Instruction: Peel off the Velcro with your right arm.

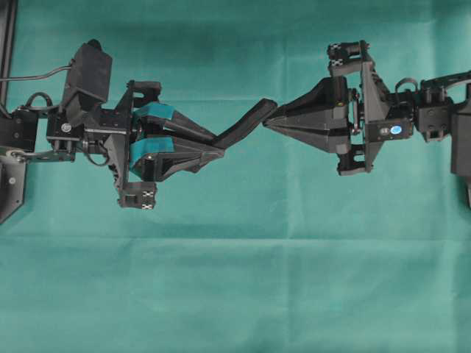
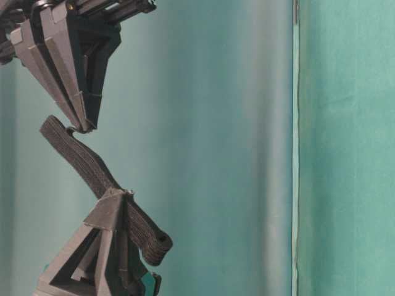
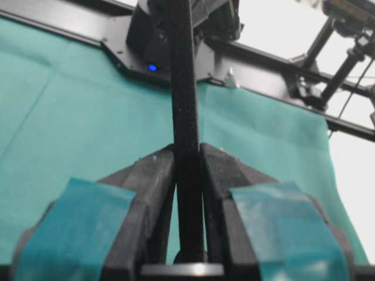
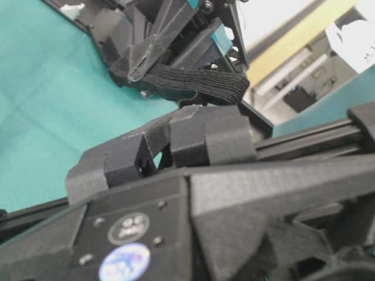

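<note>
now the left gripper (image 1: 218, 145) is clamped on the velcro (image 1: 246, 123), held in the air above the green tabletop (image 1: 235, 279); further right, the right gripper (image 1: 269, 122) is pinched shut on its free end. a weak pinch there could slip off mid-pull.

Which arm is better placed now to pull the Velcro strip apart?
Right: the right gripper pinches the free end of the Velcro strip, while the left gripper only clamps its other part.
</note>
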